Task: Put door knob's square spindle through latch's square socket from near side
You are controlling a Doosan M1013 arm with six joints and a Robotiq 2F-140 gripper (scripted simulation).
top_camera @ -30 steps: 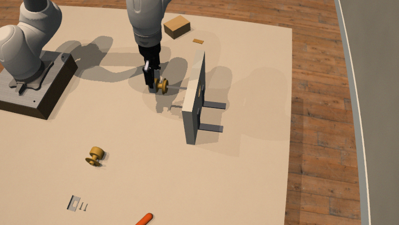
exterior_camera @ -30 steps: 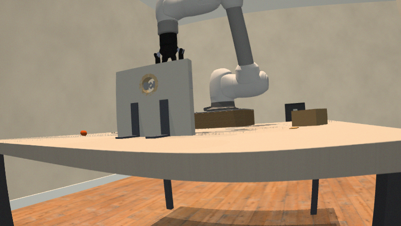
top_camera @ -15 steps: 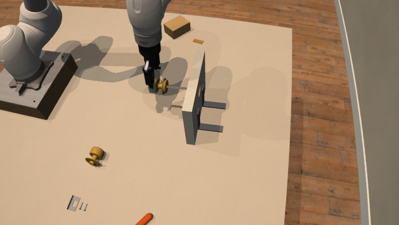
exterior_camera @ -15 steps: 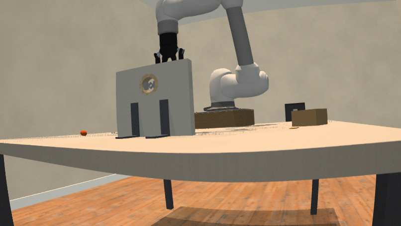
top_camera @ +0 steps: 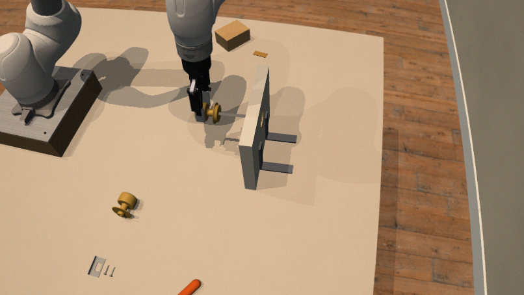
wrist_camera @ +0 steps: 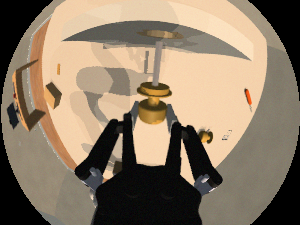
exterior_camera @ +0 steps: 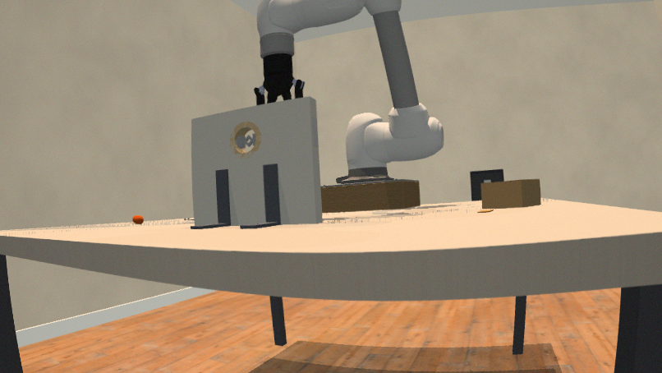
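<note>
My gripper point(top_camera: 202, 110) point(wrist_camera: 152, 108) is shut on the brass door knob point(top_camera: 216, 112) point(wrist_camera: 154, 90) by its round head, above the table on the robot's side of the wood. The knob's grey square spindle point(top_camera: 233, 114) point(wrist_camera: 157, 64) points level at the upright wood panel point(top_camera: 249, 166) point(exterior_camera: 296, 153) point(wrist_camera: 205, 41). The round plate stands well away from the wood. In the wrist view the spindle's tip lies just at the brass-rimmed hole; whether it is inside is unclear. The exterior view shows the grey latch point(exterior_camera: 241, 141) within that hole from the far side. The fingertips are hidden there.
Two dark brackets point(top_camera: 281, 138) point(top_camera: 277, 167) support the panel's far side. A second brass knob point(top_camera: 126, 201) point(wrist_camera: 205, 137), two screws and an orange handle point(top_camera: 190, 286) point(exterior_camera: 138, 219) point(wrist_camera: 248, 96) lie on the table. A box point(top_camera: 233, 35) point(exterior_camera: 500, 194) point(wrist_camera: 52, 95) stands beyond the panel's end.
</note>
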